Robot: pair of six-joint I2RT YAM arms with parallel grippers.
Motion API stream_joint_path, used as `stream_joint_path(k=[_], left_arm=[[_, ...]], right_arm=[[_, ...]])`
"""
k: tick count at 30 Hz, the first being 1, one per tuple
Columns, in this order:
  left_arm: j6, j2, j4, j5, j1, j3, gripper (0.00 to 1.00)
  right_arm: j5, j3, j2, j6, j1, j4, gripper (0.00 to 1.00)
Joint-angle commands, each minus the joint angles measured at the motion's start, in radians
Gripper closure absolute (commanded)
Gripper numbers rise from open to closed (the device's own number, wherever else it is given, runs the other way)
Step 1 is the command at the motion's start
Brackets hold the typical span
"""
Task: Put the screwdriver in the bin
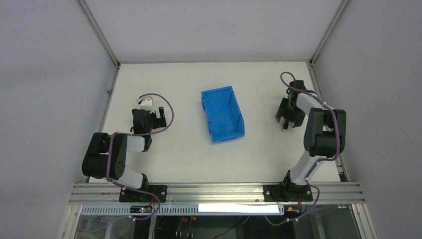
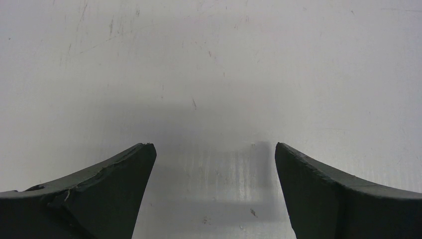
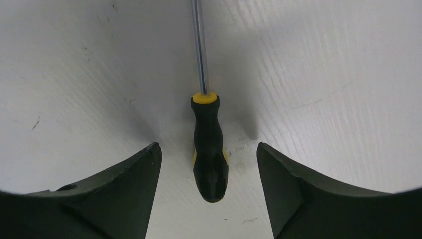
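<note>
The screwdriver (image 3: 206,124) lies flat on the white table, its black and yellow handle towards the camera and its thin shaft pointing away. My right gripper (image 3: 209,147) is open and low over it, one finger on each side of the handle, not touching it. In the top view the right gripper (image 1: 287,119) is at the right side of the table, and only the screwdriver's yellow end (image 1: 284,130) shows below it. The blue bin (image 1: 239,112) stands empty in the middle, left of that gripper. My left gripper (image 1: 149,118) is open and empty over bare table, also seen in its wrist view (image 2: 214,145).
Metal frame posts and grey walls enclose the table (image 1: 174,159) on the left, right and back. A small white part (image 1: 145,102) sits just beyond the left gripper. Purple cables loop off both arms.
</note>
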State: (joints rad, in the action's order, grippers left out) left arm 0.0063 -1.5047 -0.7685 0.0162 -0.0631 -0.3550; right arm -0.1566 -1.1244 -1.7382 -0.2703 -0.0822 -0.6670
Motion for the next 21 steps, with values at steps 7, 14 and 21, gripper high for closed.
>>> stream_joint_path(k=[7,14,21], left_arm=[[-0.020,-0.003,-0.043,-0.020,0.014,-0.025,0.00],[-0.020,-0.003,-0.043,-0.021,0.014,-0.025,0.00],[-0.019,-0.003,-0.042,-0.020,0.014,-0.025,0.00]], right_arm=[[0.025,-0.072,-0.099,0.040,0.006,-0.040,0.62],[0.030,-0.116,-0.068,0.057,0.010,-0.107,1.00],[-0.007,-0.352,0.011,0.136,0.060,-0.346,1.00]])
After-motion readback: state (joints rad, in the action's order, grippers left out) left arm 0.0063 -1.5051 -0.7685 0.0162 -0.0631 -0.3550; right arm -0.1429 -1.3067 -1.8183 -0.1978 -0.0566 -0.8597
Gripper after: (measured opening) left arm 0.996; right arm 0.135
